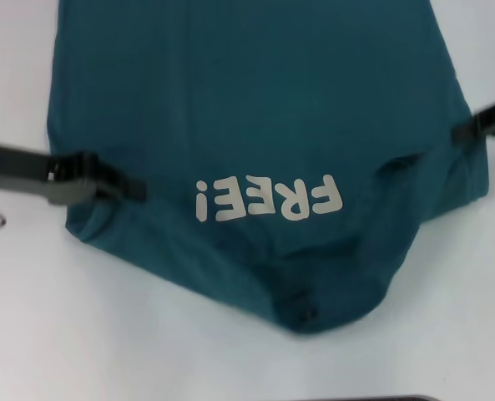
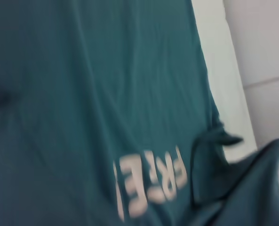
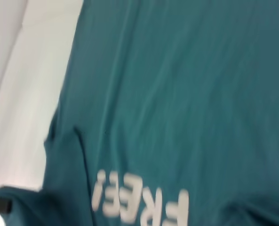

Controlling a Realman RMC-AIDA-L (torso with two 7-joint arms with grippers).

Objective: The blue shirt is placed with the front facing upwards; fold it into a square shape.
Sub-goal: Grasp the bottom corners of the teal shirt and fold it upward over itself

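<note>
Bare table [image 1: 30,317] both sides w/ free room (blue shirt [image 1: 255,100] fills the middle).

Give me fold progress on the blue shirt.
Early. Done: the blue shirt lies front up on the table, sleeves apparently tucked in. In hand: left gripper and right gripper sit at its opposite side edges beside the FREE lettering. Left: no square yet.

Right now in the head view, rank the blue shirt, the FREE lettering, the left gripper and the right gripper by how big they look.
1. The blue shirt, by far the largest.
2. The FREE lettering.
3. The left gripper with its arm looks about as long as the lettering, so that order is unsure.
4. The right gripper, smallest, partly cut off at the edge.
</note>
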